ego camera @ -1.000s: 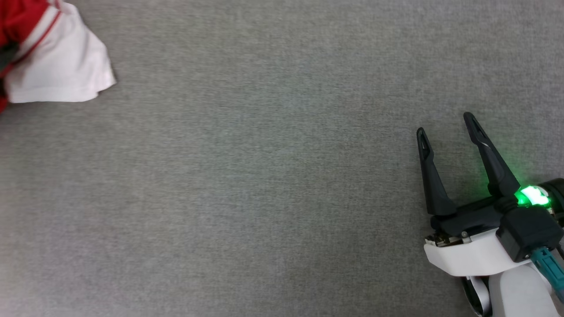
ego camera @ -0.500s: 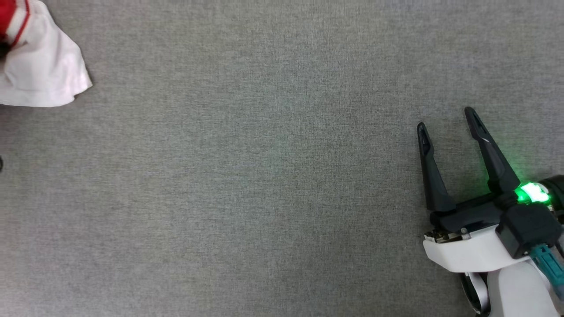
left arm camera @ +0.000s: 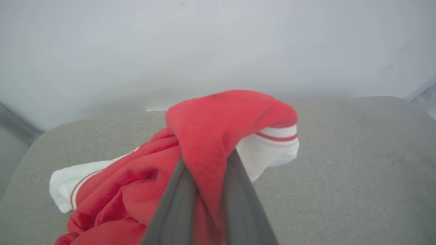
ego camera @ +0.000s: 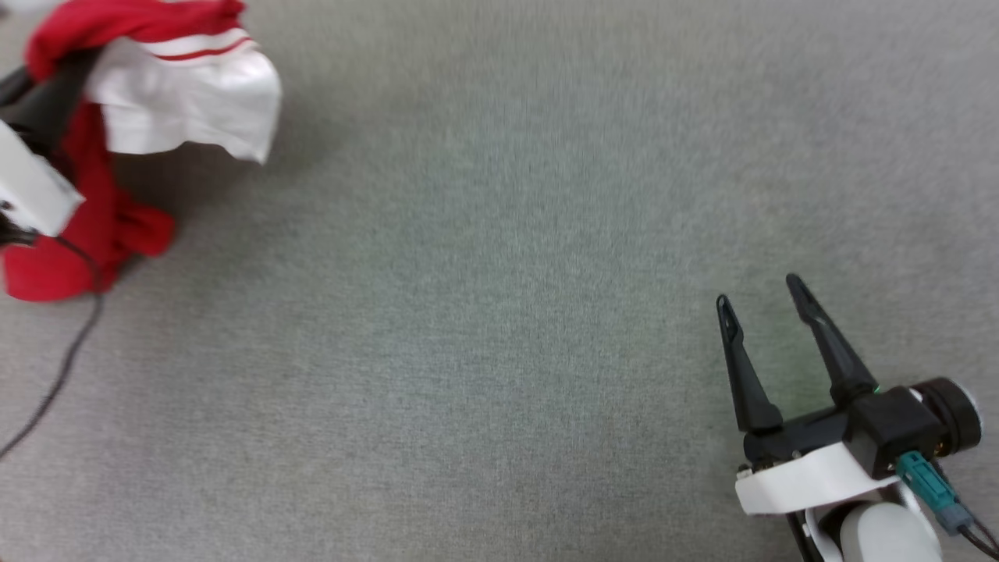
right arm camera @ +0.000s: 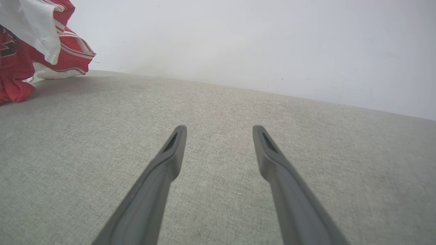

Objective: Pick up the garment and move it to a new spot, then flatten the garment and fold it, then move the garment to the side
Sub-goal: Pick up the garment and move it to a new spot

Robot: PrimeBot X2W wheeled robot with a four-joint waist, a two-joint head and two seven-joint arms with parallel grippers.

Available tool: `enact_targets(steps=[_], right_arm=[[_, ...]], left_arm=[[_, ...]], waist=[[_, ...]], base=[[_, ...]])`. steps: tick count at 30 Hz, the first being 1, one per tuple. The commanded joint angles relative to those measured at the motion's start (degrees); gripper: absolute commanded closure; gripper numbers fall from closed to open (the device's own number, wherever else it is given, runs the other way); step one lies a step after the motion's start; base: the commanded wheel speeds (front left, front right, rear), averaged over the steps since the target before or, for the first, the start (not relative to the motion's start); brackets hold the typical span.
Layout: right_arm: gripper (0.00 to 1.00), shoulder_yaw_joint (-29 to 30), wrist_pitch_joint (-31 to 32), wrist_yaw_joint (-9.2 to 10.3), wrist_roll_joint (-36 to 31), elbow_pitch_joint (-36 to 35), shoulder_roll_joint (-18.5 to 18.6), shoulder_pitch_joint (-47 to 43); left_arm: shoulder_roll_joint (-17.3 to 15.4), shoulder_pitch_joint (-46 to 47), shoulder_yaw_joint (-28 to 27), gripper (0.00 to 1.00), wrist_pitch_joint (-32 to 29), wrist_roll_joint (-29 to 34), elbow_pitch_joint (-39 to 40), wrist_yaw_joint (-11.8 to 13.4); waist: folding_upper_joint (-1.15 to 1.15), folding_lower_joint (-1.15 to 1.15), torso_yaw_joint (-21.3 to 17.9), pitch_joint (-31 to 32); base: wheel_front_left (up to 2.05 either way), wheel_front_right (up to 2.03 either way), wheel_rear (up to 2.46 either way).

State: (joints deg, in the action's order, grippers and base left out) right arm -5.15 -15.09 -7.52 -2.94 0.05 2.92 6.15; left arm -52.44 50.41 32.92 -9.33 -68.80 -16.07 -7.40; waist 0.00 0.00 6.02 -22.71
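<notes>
Red and white cloth bunches at the far left of the head view. The jersey hangs crumpled from the left gripper, whose jaws are clenched on a fold of red fabric. That fold drapes over both dark fingers and hides their tips. A white panel with thin red stripes spills off to one side of the grasp. The lower red folds reach down to the grey woven tabletop. A thin black cable trails from the left arm across the tabletop.

The right gripper sits at the lower right, well apart from the jersey. Its jaws are spread wide, with only tabletop between them. In the right wrist view its 2 fingers point over the tabletop toward a pale wall. The jersey shows at that view's upper left, its lowest red fold touching the tabletop.
</notes>
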Motion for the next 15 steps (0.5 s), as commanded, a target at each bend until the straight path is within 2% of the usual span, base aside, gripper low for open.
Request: enact_targets(steps=[1, 4, 8, 15], right_arm=[[0.0, 0.0, -0.1, 0.06, 0.5, 0.4, 0.0, -1.0], [0.0, 0.1, -0.1, 0.06, 1.7, 1.1, 0.0, -1.8], [0.0, 0.2, -0.1, 0.06, 2.5, 1.5, 0.0, -2.6], [0.0, 1.1, -0.1, 0.06, 4.0, 1.4, 0.0, -3.7]], left_arm=[[0.9, -1.2, 0.0, 1.0, 0.9, 0.1, 1.4, 0.3], [2.7, -2.5, 0.2, 1.0, 2.6, 0.1, 5.0, 2.6], [6.4, -4.1, 1.1, 1.0, 4.5, 1.2, 10.9, 7.1], [16.9, -7.0, 3.9, 1.0, 8.5, 1.6, 19.7, 15.5]], waist=[[0.0, 0.0, 0.2, 5.0], [0.0, 0.0, -0.3, 8.0], [0.0, 0.0, -1.2, 11.1], [0.0, 0.0, -4.1, 13.9]], base=[[0.0, 0.0, 0.0], [0.0, 0.0, 0.0], [0.0, 0.0, 0.0], [0.0, 0.0, 0.0]])
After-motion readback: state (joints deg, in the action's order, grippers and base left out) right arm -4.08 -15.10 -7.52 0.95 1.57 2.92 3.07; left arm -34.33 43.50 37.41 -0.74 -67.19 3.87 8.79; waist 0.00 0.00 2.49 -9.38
